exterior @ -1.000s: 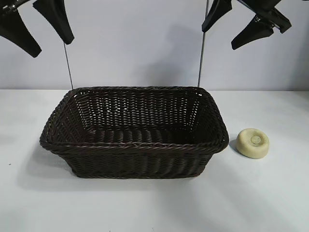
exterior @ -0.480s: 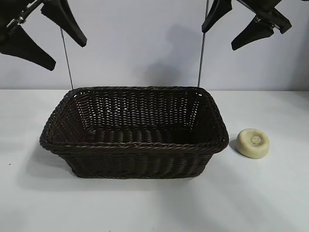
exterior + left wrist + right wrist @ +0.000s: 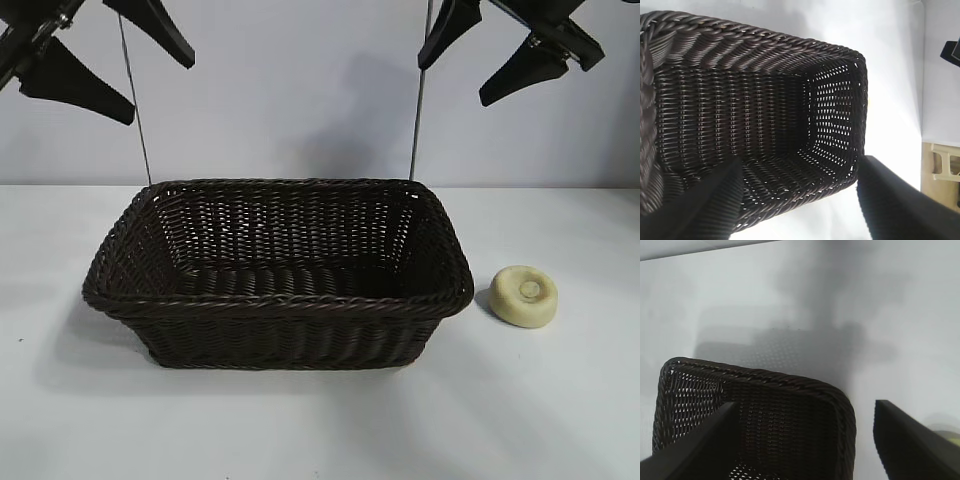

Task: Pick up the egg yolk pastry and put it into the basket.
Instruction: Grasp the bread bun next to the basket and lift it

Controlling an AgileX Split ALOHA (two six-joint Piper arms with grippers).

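The dark brown woven basket (image 3: pixel 280 300) stands in the middle of the white table, with nothing showing inside it. The egg yolk pastry (image 3: pixel 523 295), a small pale-yellow puck with a dimpled top, lies on the table just right of the basket, apart from its rim. My left gripper (image 3: pixel 160 90) hangs open high above the basket's left end, and its wrist view looks down into the basket (image 3: pixel 765 37) between the spread fingers of the left gripper (image 3: pixel 800 162). My right gripper (image 3: pixel 452 82) hangs open high above the basket's right end, holding nothing. In its own wrist view the right gripper (image 3: pixel 805 404) frames a corner of the basket (image 3: pixel 790 385).
Two thin metal rods (image 3: pixel 418 110) rise behind the basket against the grey wall. Bare white table lies in front of the basket and around the pastry. The left wrist view shows the table's far edge with a pale frame (image 3: pixel 942 160) beyond it.
The left gripper has swung upward and to the right, tilting more level. The right gripper, basket and pastry have not moved.
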